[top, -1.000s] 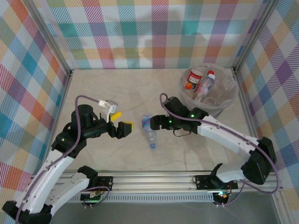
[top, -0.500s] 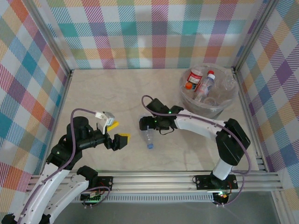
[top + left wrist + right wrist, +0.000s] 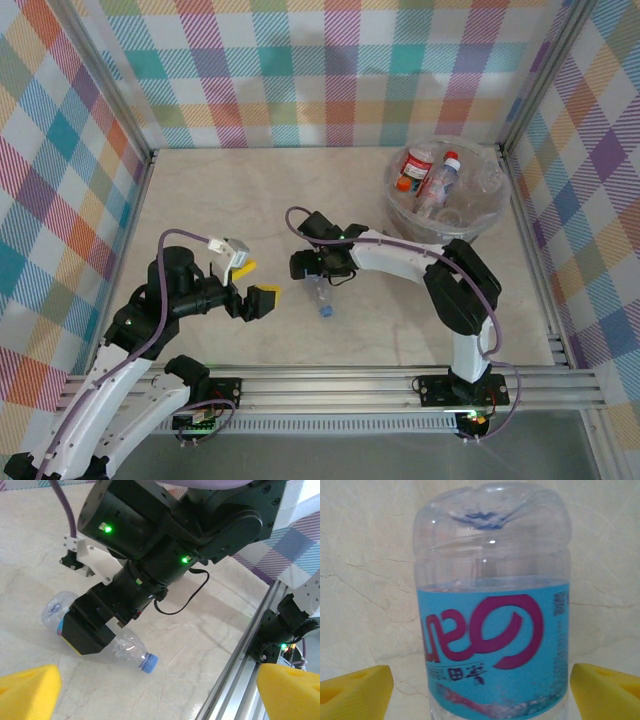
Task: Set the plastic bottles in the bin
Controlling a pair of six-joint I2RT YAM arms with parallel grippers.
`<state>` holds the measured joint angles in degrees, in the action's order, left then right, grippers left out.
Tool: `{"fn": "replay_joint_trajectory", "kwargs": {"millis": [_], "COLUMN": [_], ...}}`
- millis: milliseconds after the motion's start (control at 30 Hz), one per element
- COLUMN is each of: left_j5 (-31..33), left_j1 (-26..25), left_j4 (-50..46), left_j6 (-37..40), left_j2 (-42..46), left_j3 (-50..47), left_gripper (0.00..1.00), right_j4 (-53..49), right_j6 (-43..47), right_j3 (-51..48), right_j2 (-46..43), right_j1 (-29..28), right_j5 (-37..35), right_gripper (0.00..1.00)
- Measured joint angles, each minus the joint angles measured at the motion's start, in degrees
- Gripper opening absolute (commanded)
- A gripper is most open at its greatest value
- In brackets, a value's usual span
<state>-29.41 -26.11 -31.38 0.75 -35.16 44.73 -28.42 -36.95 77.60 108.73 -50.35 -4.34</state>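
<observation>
- One bottle point(image 3: 321, 296) lies on its side on the beige table point(image 3: 220, 200), near the middle, well apart from the bin point(image 3: 478, 236).
- It is clear, with a blue label with purple letters. Its blue cap point(image 3: 148, 662) points to the near edge of the table.
- The right gripper point(image 3: 480, 687) is low over the base end of this bottle, with one yellow pad on each side of the label.
- Its jaws are spread. In the right wrist view a strip of table shows between the bottle and one pad point(image 3: 355, 690). The other pad point(image 3: 605, 685) is just at the bottle's edge, and I cannot tell if it touches.
- The bottle rests on the table and is not lifted.
- The right arm point(image 3: 400, 258) reaches from its base across the table to the bottle, bent at the elbow.
- The left gripper point(image 3: 257, 281) hangs high above the table, to the left of the bottle, apart from it and pointing toward it.
- Its jaws are spread wide and hold nothing. In the left wrist view its two yellow fingertips point(image 3: 27, 692) sit in the lower corners, and the bottle and the black right gripper show between them.
- The bin stands in the far right corner of the table, close to the checked wall point(image 3: 320, 80).
- Several bottles point(image 3: 438, 182) lie inside the bin. One has a red cap and one has a red label and an orange cap.
</observation>
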Motion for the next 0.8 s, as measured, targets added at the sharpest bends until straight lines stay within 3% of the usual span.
{"fn": "replay_joint_trajectory", "kwargs": {"millis": [800], "left_j5": [-0.39], "left_j1": [0.0], "left_j4": [0.0], "left_j6": [0.59], "left_j2": [-1.03], "left_j3": [0.0], "left_gripper": [1.0], "right_j4": [-8.96], "right_j6": [11.02], "right_j3": [9.4], "right_j2": [7.43], "right_j1": [-0.81], "right_j5": [-5.92], "right_gripper": [0.89]}}
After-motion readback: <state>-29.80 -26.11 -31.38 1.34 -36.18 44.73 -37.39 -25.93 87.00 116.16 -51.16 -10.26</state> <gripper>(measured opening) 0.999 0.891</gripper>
